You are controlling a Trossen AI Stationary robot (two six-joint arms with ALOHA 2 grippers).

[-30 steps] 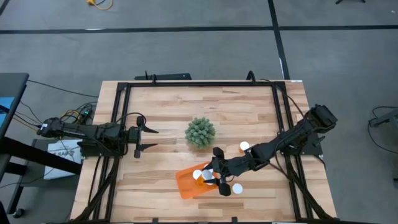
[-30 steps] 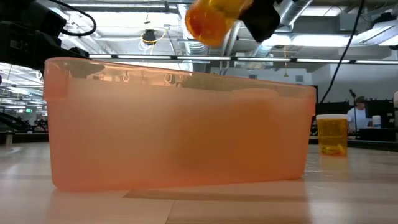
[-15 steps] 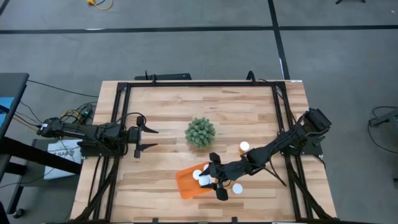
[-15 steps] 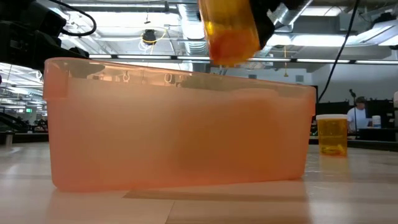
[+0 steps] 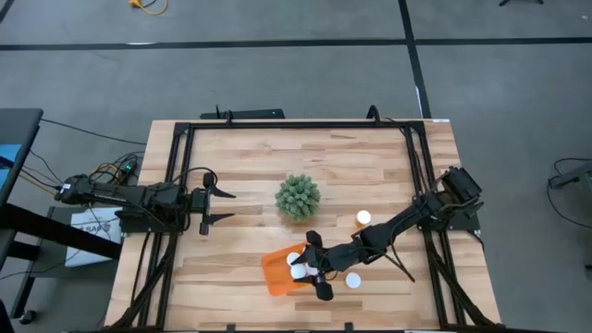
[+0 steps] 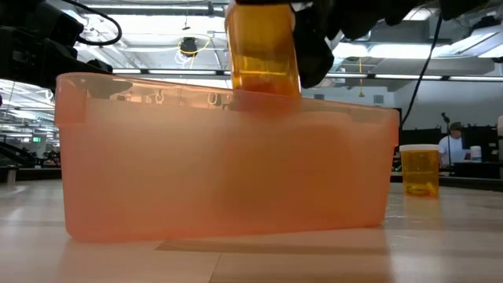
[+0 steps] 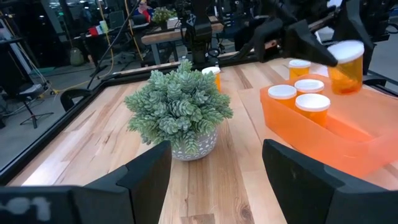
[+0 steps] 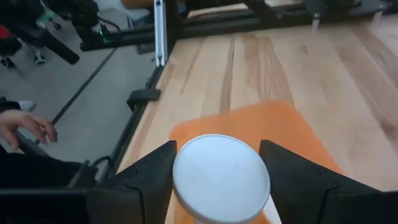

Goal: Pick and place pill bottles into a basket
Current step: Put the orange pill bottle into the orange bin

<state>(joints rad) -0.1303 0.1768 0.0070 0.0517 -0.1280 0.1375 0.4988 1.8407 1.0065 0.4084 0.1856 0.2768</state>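
My right gripper (image 5: 313, 267) is shut on an orange pill bottle with a white cap (image 8: 221, 177). It holds the bottle over the orange basket (image 5: 277, 277), its lower end behind the rim in the low view (image 6: 263, 51). Three more bottles stand in the basket (image 7: 311, 102). One bottle (image 5: 352, 280) stands on the table right of the basket. Another (image 5: 363, 218) stands right of the green plant (image 5: 298, 197). My left gripper (image 5: 217, 207) is open and empty at the table's left, left of the plant. My right gripper pinches the bottle between its two fingers (image 8: 144, 186) at its upper end, by the white cap (image 8: 221, 163). The fingers slant down from the table's right. The bottle hangs upright below them, most of its body (image 6: 263, 55) above the basket's rim.
The green plant in its small pot (image 7: 180, 115) stands mid-table, behind the basket. A black frame (image 5: 296, 125) runs round the table. A person's hand (image 8: 25, 127) shows beyond the table's left edge in the right wrist view.
My right gripper has gone toward the table's left and near edges and down a little, carrying the bottle farther over the basket. The bottle was tilted and now hangs upright, its lower end behind the rim in the low view.
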